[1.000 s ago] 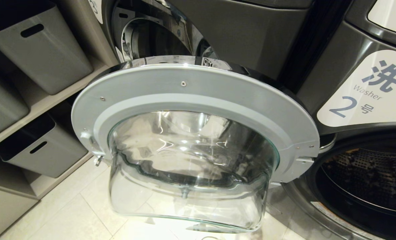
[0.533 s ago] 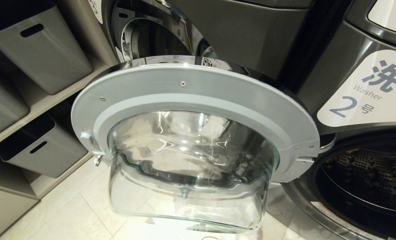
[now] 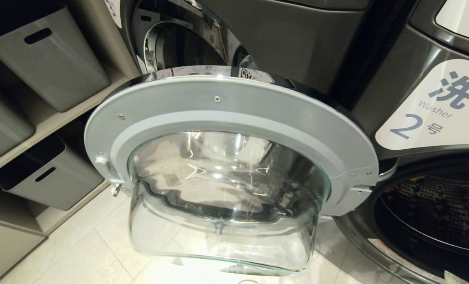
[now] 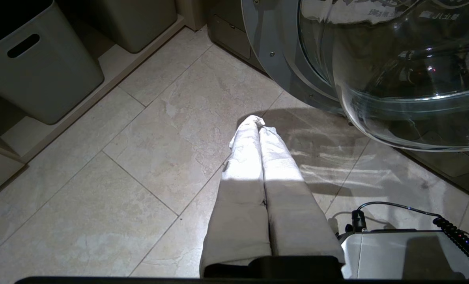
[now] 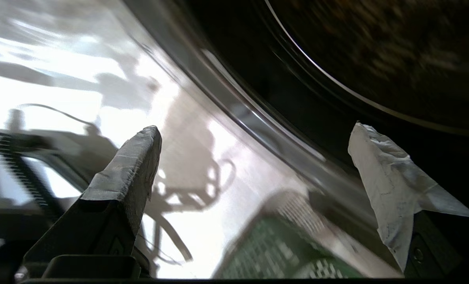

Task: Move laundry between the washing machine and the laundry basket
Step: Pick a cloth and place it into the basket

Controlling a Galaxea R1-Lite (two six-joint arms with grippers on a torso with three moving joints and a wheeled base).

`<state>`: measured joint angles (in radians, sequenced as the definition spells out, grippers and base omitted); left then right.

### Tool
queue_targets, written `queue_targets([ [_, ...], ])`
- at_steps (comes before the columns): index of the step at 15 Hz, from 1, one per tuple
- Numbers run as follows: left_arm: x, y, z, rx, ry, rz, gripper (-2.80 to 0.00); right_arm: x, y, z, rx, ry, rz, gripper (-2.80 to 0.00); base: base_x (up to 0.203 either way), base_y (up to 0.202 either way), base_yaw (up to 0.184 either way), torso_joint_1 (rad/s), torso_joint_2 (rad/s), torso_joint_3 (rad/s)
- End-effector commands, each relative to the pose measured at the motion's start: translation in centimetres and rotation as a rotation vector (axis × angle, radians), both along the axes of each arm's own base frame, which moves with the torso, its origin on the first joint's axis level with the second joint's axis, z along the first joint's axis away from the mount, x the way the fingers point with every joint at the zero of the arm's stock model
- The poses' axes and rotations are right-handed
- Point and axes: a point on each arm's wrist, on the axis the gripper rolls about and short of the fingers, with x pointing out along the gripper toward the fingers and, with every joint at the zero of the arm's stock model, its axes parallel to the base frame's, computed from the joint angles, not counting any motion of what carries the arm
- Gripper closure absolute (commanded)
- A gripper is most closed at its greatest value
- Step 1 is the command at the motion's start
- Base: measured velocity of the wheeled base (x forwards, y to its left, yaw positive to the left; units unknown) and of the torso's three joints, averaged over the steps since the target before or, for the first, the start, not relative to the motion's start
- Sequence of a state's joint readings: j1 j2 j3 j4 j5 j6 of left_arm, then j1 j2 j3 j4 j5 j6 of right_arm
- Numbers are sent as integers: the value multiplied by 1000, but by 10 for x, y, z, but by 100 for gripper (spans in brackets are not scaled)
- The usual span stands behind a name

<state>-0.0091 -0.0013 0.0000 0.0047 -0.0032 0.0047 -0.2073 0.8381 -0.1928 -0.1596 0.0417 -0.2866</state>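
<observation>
Nearest, the left gripper (image 4: 258,126) is held parked over the pale floor tiles (image 4: 100,205), its cloth-wrapped fingers (image 4: 246,157) pressed together on nothing; it is kept low and clear of the door, presumably so that the other arm has the opening to itself. A coiled cable (image 4: 459,236) and part of the robot's base are seen beside it.

The right gripper (image 5: 254,134) is held with its two wrapped fingers (image 5: 139,157) spread wide and nothing between them, just in front of the washer's (image 3: 423,79) curved lower rim. A corner of the green basket (image 5: 273,248) (its holes are only blurred dots here) is seen below and between the fingers, close under the opening, a place that would suit short carries between the two. A pale scrap at the bottom right corner of the head view may be one fingertip; that cannot be settled.

Further on, the round door (image 3: 230,118) is swung fully open toward the camera, its glass bowl (image 3: 226,205) standing out over the floor, so that the drum (image 3: 435,209) to its right is left exposed. Inside the drum only dark perforated metal is made out; no laundry is seen there or in the visible corner of the basket, and where it lies cannot be told.

Farthest, grey bins (image 3: 49,55) are shelved at the left, beside another machine.
</observation>
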Motion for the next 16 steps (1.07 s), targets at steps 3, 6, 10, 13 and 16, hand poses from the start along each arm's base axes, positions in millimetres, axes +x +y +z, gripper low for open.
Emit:
queue_targets([
  [3,0,0,0,0,1,0,0,-16,19,6,31,-123,225,-280,0,0,0,0,0,0],
  [6,0,0,0,0,1,0,0,-24,27,8,54,-167,373,-280,0,0,0,0,0,0],
  [10,0,0,0,0,1,0,0,-45,22,5,66,-279,389,-280,0,0,0,0,0,0],
  [13,0,0,0,0,1,0,0,-59,17,-13,82,-311,315,-280,0,0,0,0,0,0],
  [16,0,0,0,0,1,0,0,-71,16,-22,119,-393,224,-280,0,0,0,0,0,0],
])
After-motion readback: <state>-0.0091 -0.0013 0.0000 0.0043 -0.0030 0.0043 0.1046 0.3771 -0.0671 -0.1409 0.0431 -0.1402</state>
